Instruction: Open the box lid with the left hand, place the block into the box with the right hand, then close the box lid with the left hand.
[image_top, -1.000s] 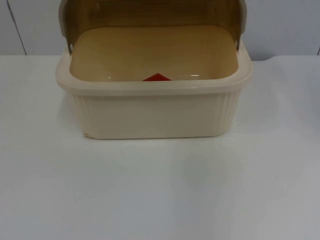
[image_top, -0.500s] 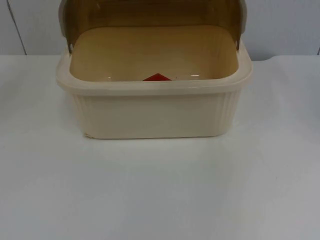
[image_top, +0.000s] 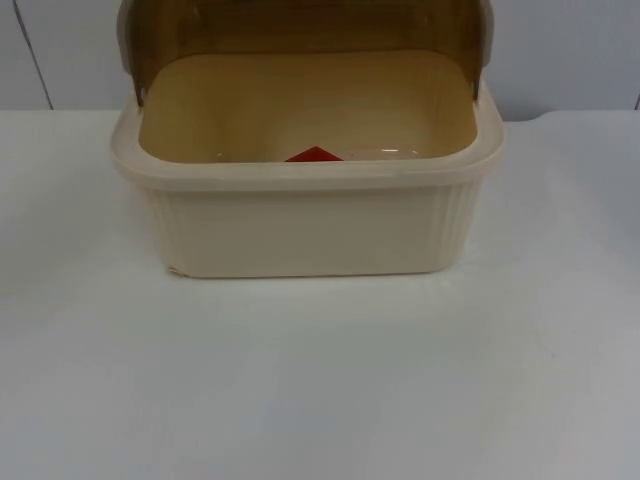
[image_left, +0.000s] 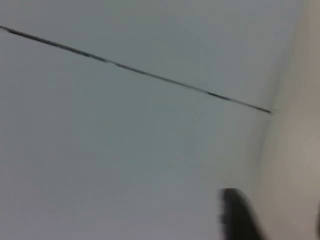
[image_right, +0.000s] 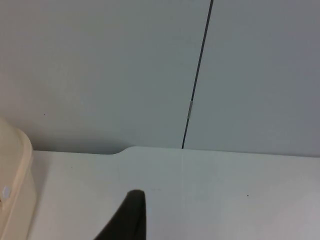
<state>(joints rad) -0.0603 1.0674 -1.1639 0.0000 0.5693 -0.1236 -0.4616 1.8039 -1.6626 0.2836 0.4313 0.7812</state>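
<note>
The white table (image_top: 320, 380) lies bare in the foreground of the top view; farther back stands the cream box (image_top: 305, 225), ribbed at its corners, its rim wide and rounded; inside it, against the near wall, a corner of the red block (image_top: 314, 154) peeks above the rim; behind that the brown translucent lid (image_top: 300, 25) stands raised upright at the box's rear edge, before the grey partition wall (image_top: 570, 50).

In the left wrist view a black fingertip (image_left: 237, 215) of the left gripper sits just beside a pale cream surface that seems to be the box's side (image_left: 295, 150); beyond the fingertip lies the grey wall with a dark seam across it; whether this pincer is open or closed I cannot tell.

In the right wrist view a black fingertip (image_right: 127, 217) of the right gripper hangs above the table; the box's rounded corner (image_right: 15, 170) lies off to one side of it, apart; beyond the fingertip the table ends at the wall with its vertical seam; this pincer's state I cannot tell either.
</note>
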